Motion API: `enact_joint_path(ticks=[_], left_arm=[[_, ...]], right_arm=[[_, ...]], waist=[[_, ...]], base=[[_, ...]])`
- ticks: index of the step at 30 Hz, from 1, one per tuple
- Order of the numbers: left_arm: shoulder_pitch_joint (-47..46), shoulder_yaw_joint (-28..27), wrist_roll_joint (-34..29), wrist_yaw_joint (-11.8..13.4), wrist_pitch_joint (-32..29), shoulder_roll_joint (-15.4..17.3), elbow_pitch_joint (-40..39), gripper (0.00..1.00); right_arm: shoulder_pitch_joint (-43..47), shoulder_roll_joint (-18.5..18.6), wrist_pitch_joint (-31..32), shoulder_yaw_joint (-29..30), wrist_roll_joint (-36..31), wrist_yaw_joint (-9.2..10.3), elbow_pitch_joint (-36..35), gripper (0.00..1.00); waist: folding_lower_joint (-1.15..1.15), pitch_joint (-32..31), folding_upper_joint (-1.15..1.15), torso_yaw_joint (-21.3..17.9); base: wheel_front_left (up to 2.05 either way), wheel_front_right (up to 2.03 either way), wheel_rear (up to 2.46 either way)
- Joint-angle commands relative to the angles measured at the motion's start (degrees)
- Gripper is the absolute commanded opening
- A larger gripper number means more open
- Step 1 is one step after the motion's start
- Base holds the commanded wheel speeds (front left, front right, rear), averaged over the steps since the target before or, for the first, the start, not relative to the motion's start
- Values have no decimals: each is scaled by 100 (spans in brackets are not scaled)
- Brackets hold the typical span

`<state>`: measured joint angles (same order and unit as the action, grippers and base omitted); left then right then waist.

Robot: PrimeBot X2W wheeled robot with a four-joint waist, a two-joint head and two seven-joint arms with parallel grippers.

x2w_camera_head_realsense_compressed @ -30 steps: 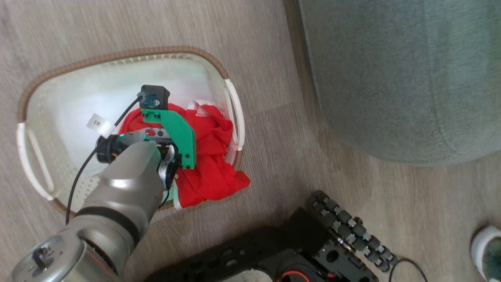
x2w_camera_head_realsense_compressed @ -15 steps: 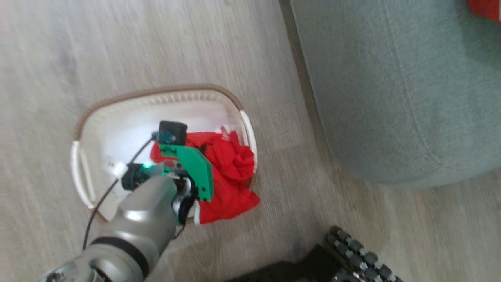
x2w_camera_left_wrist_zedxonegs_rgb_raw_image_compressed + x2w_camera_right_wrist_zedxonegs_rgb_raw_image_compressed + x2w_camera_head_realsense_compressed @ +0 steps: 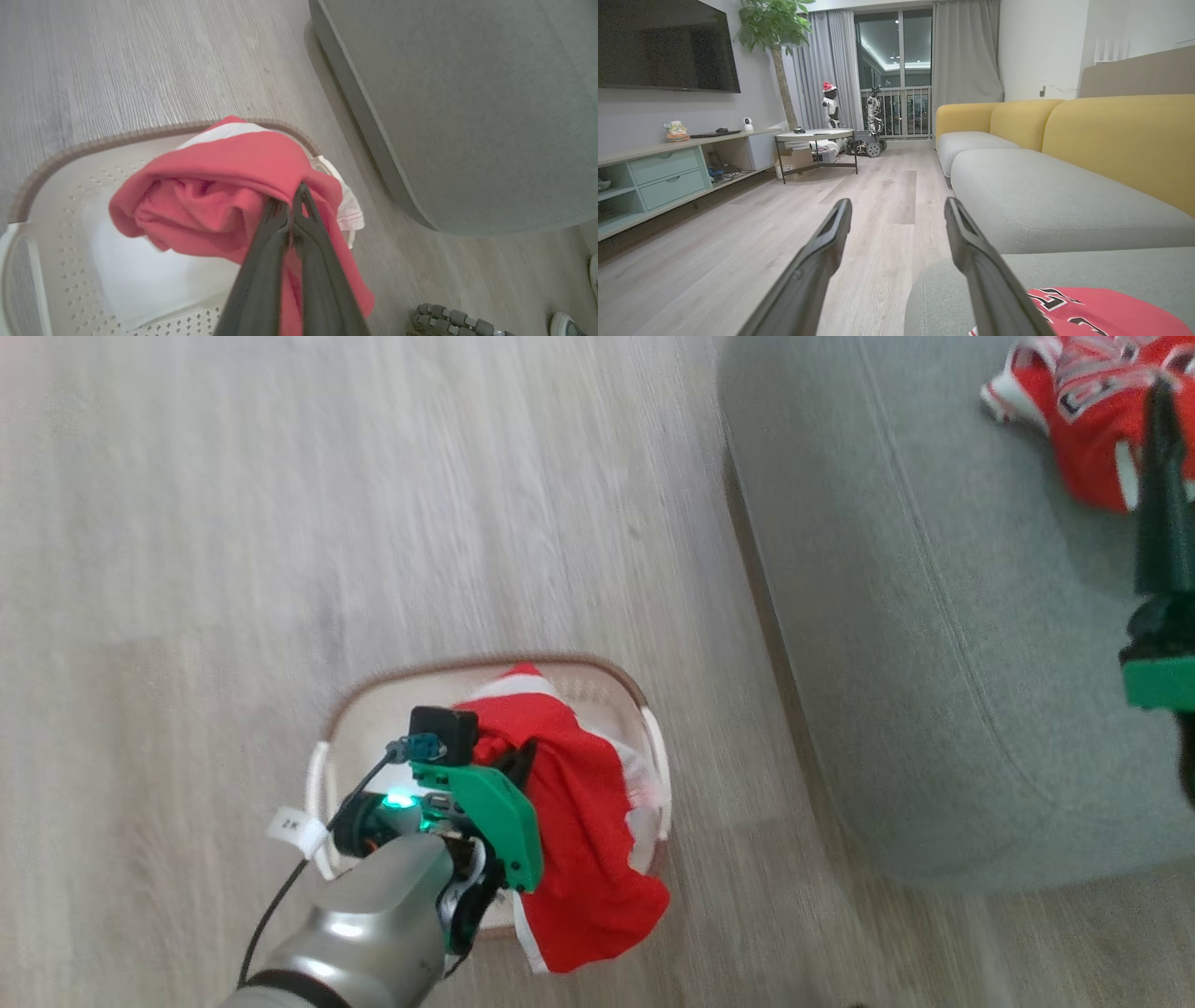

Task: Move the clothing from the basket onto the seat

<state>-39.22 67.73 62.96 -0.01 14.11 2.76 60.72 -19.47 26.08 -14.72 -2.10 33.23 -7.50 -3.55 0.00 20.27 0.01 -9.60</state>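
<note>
Head view: one red garment lies on the seat near the spread right gripper — left gripper pinches the clothing above the basket.

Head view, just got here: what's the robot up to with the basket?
The robot is emptying the basket onto the grey seat. The left gripper is shut on a red garment, which hangs bunched over the basket with one end past the rim. A second red jersey already lies on the seat. The right gripper is open and holds nothing, close to that jersey.
</note>
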Motion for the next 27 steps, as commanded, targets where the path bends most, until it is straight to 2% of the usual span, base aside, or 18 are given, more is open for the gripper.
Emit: enact_joint_path(ticks=[1,5,13,19,27], left_arm=[[-44,-229,-96,16,82,11,-205,0],[7,-825,-609,173,86,103,-786,0],[469,-1735,-1829,499,88,565,-2403,0],[503,-1960,-2326,643,88,908,-3398,0],[215,-2055,-2536,867,-123,1316,-4489,0]], right_arm=[[154,98,-28,-41,-57,1,-135,100],[418,26,-28,-71,-137,1,-85,100],[844,-194,-28,-248,-180,1,21,100],[1064,-345,-28,-435,-244,1,82,100],[1224,-473,-28,-797,-278,1,143,100]], waist=[[0,-520,-1,304],[0,-872,-1,463],[0,-1432,-1,614],[0,-1675,-1,635],[0,-1795,-1,632]], base=[[0,0,0],[0,0,0],[0,0,0],[0,0,0],[0,0,0]])
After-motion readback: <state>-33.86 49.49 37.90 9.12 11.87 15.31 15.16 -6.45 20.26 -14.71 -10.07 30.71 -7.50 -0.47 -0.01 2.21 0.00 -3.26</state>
